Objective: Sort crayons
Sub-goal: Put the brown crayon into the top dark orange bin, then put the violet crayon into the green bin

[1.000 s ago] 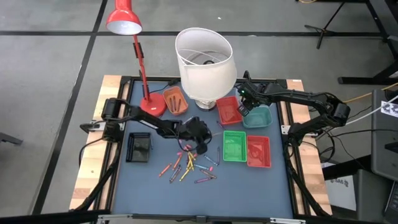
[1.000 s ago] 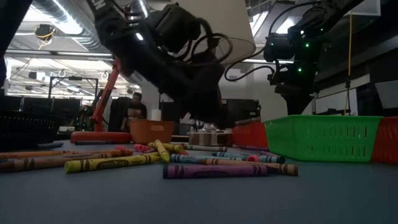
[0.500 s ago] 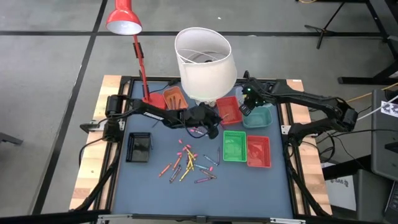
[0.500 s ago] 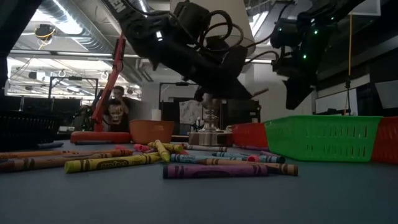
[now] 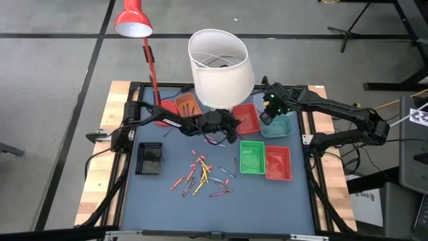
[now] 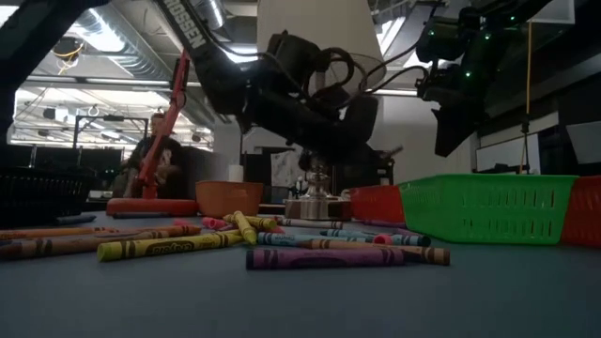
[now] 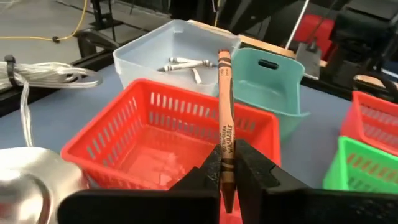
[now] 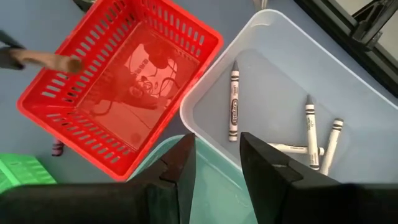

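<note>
Left gripper (image 7: 227, 177) clamped on a brown crayon (image 7: 224, 124), held over the near rim of the red basket (image 7: 130, 134), centre of the high view just below the white lampshade (image 5: 219, 59). Right gripper (image 8: 217, 163) stands part open with nothing in it, above the clear bin (image 8: 280, 81) and teal bin (image 7: 273, 81), upper right of the worktop (image 5: 267, 201). White crayons (image 8: 234, 102) lie in the clear bin. Loose crayons (image 5: 200, 175) are scattered lower centre, left of the green basket (image 5: 251, 158).
</note>
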Controlling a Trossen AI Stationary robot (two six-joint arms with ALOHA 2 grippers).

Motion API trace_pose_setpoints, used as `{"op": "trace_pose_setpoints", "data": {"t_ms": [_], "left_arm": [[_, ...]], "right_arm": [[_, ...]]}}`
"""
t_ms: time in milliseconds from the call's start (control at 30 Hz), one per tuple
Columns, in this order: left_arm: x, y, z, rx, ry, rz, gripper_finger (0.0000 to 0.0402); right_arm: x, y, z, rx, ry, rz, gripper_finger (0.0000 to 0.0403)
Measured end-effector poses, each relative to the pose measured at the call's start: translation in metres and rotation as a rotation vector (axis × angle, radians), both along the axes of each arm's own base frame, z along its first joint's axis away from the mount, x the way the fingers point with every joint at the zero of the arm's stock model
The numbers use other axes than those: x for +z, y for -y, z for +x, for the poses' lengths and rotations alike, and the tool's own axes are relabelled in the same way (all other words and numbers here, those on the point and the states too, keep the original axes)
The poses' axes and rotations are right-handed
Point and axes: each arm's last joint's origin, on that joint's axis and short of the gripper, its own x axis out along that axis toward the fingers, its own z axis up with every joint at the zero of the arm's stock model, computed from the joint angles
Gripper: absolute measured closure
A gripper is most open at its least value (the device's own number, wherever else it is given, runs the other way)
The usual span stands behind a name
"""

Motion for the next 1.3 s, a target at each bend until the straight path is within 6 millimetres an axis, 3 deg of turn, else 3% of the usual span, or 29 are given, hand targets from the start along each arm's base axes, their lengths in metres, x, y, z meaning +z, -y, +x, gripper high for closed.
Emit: {"op": "trace_pose_setpoints", "data": {"t_ms": [233,433,667,967,1167,1300], "left_arm": [[-0.009,-0.003,0.016,0.0,0.0,0.0,0.0352],[-0.003,-0.004,0.019,0.002,0.011,0.003,0.0327],[0.004,-0.004,0.018,-0.009,0.011,0.013,0.0328],[0.017,0.013,0.017,-0.18,-0.04,0.077,0.0329],[0.031,0.022,0.007,-0.223,-0.152,0.063,0.0329],[0.029,0.028,0.001,-0.256,-0.266,0.077,0.0329]], "right_arm": [[0.0,0.0,0.0,-0.002,0.0,0.001,0.0279],[0.0,0.0,0.0,0.001,0.005,0.009,0.0279],[0.0,0.0,0.0,0.001,0.005,0.009,0.0279],[0.0,0.0,0.0,0.0,0.005,0.009,0.0279],[0.0,0.0,0.0,0.001,0.006,0.009,0.0279],[0.0,0.0,0.0,0.0,0.005,0.009,0.0279]]}}
